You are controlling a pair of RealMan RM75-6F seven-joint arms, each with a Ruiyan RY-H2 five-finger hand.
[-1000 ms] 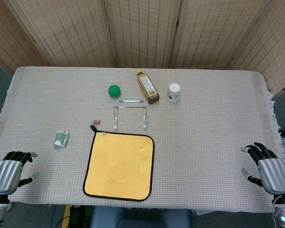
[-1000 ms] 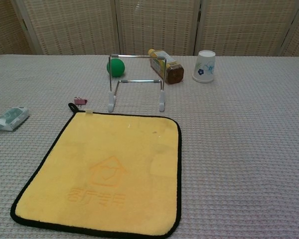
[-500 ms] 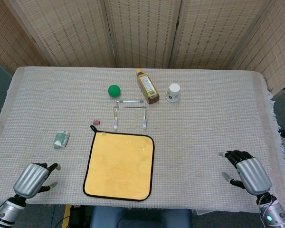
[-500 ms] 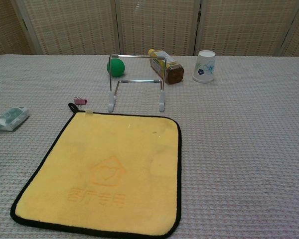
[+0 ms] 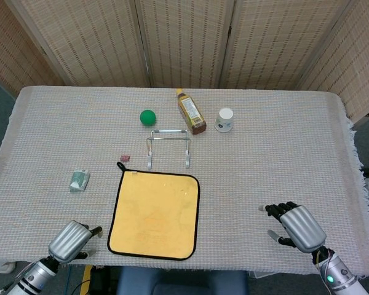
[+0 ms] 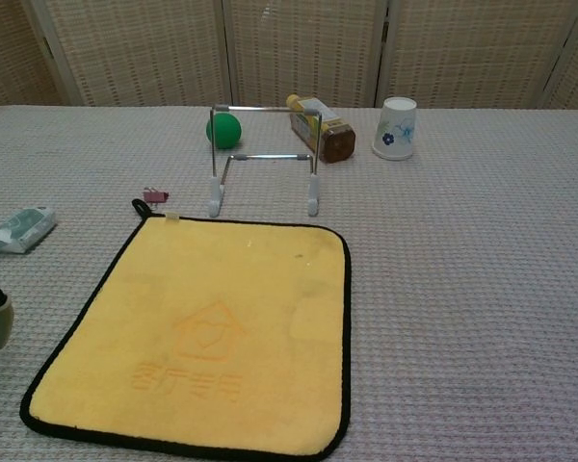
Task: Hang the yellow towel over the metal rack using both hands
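While the grey woven surface (image 5: 283,153) fills our view, we see the square yellow towel with black edging (image 5: 155,214) lying flat near its front edge, just in front of the bent-wire metal rack (image 5: 168,147), apart from it; our right hand (image 5: 293,225) hovers well to the right of the towel, fingers spread and holding nothing; our left hand (image 5: 72,239) sits near the towel's front left corner, and its fingers are partly curled; behind the rack stand a brown bottle (image 5: 190,112), a white paper cup (image 5: 224,119) and a green ball (image 5: 147,117).
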